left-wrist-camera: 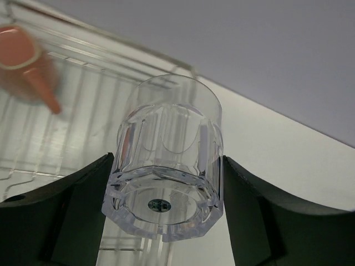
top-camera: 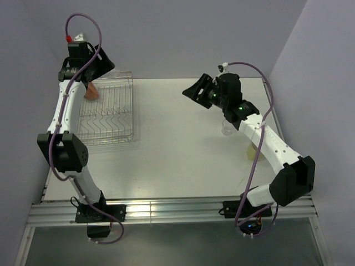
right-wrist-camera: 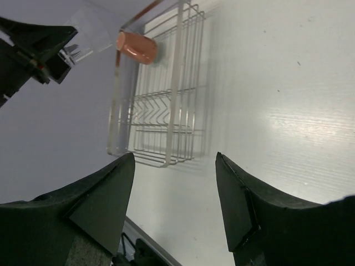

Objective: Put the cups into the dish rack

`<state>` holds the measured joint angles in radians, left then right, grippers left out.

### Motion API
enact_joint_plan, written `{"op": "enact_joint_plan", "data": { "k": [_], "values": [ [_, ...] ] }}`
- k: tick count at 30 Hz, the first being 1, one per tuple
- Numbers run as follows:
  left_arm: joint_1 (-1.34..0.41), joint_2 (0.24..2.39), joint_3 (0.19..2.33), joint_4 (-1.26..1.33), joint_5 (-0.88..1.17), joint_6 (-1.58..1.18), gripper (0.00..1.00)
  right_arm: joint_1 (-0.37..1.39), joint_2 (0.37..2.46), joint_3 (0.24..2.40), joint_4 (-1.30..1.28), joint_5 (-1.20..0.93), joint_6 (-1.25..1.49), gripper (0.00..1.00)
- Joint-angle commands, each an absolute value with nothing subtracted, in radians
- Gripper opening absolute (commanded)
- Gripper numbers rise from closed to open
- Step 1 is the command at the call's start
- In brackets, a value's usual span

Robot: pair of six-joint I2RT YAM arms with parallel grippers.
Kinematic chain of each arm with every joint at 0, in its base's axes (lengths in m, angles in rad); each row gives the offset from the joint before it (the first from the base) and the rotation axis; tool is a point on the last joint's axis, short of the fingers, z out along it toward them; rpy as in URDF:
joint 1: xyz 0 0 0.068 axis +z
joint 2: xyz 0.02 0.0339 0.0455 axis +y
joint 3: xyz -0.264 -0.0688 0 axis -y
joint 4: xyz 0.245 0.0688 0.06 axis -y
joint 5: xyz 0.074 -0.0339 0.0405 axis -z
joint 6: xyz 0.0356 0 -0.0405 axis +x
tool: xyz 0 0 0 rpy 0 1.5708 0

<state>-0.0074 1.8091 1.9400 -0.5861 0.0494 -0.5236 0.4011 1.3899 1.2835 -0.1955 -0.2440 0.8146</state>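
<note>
Right of the dish rack [top-camera: 132, 113], the right pincer [right-wrist-camera: 175, 185] hangs partly open and empty, a clear tumbler [top-camera: 227, 129] on the tabletop [top-camera: 183, 149] under its arm. Over the rack's far end the left pincer [left-wrist-camera: 166, 172] clamps a second tumbler [left-wrist-camera: 169, 138] by its faceted base, near the orange mug [right-wrist-camera: 137, 47]. Slick glass may slip, or catch a tine and topple. Only the left wrist view shows that grip; all three views show the mug resting in the rack's far corner.

Left claw [left-wrist-camera: 166, 166] clamped on clear tumbler [left-wrist-camera: 169, 127], right claw [right-wrist-camera: 175, 160] partly open.
</note>
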Motion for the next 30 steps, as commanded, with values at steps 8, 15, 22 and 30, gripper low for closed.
{"op": "enact_joint_plan", "data": {
  "k": [8,15,22,30],
  "values": [
    [0.037,2.175,2.269,-0.715,-0.130,-0.454,0.00,0.411,1.450,1.321,-0.230,-0.212,0.729,0.66],
    [0.038,2.244,2.264,-0.709,-0.178,-0.449,0.00,0.414,1.465,1.292,-0.229,-0.213,0.709,0.65],
    [0.038,2.264,2.244,-0.672,-0.183,-0.443,0.00,0.419,1.477,1.261,-0.201,-0.235,0.710,0.64],
    [0.038,2.301,2.261,-0.641,-0.184,-0.445,0.00,0.419,1.483,1.252,-0.189,-0.245,0.706,0.63]
  ]
}}
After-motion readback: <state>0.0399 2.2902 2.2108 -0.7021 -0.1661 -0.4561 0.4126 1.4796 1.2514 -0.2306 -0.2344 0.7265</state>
